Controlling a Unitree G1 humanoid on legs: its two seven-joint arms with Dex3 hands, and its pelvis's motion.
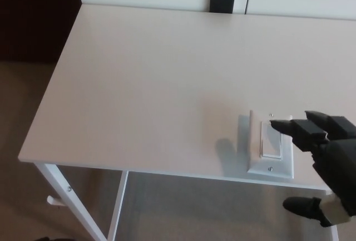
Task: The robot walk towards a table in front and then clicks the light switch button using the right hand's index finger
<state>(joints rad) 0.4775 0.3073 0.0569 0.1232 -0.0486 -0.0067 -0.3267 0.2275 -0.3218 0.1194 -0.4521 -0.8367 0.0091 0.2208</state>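
Rocker (pixel 271 139): stiff plastic, likely a light click; you press its upper half, no grasp.
Right hand (pixel 328 160): fingers (pixel 286 125) apart, holding nothing.

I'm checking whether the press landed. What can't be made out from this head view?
- Contact: the right hand has a fingertip over the light switch; whether it presses cannot be told.
- Switch's upper right: partly hidden by that hand.
- Rocker position: too small to tell.
- Table: cut off at the right edge.
- Left hand: not in view.
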